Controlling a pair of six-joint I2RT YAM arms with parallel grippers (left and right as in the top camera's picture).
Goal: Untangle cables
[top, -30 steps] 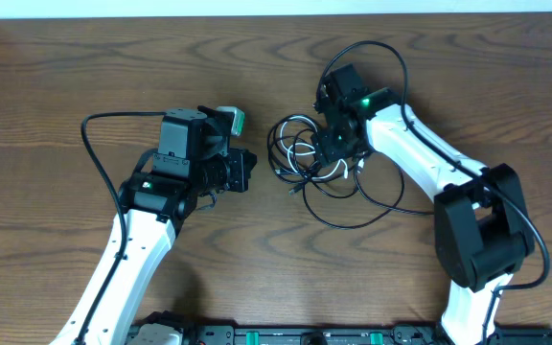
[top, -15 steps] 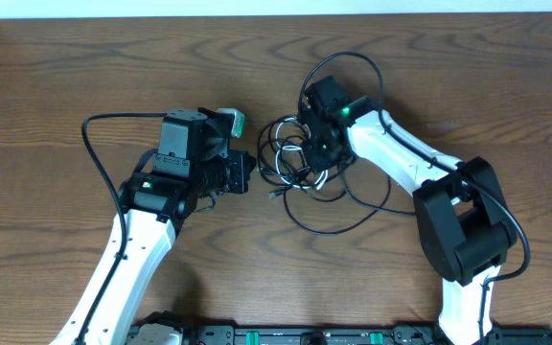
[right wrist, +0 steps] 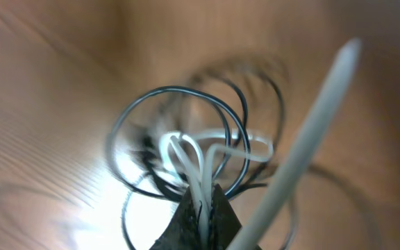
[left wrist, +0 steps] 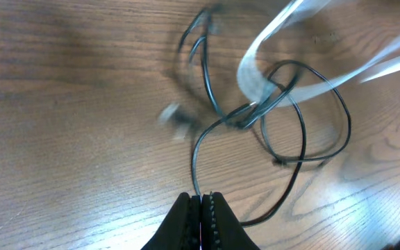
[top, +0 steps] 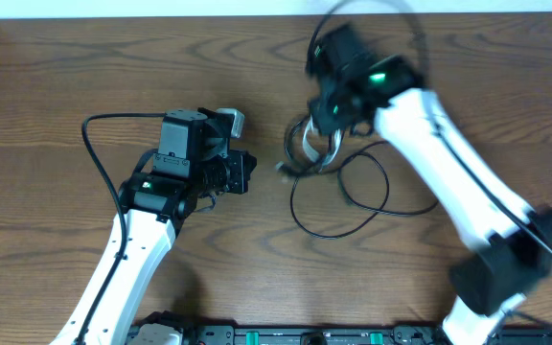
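Here right pincer grips white cable, black cable entangled.

Figure: robot test bench, probably a lab. My left arm and right arm rise from a black mounting rail at 6 o'clock on a wood-grain table. A white strip, wall or edge, borders 12 o'clock.
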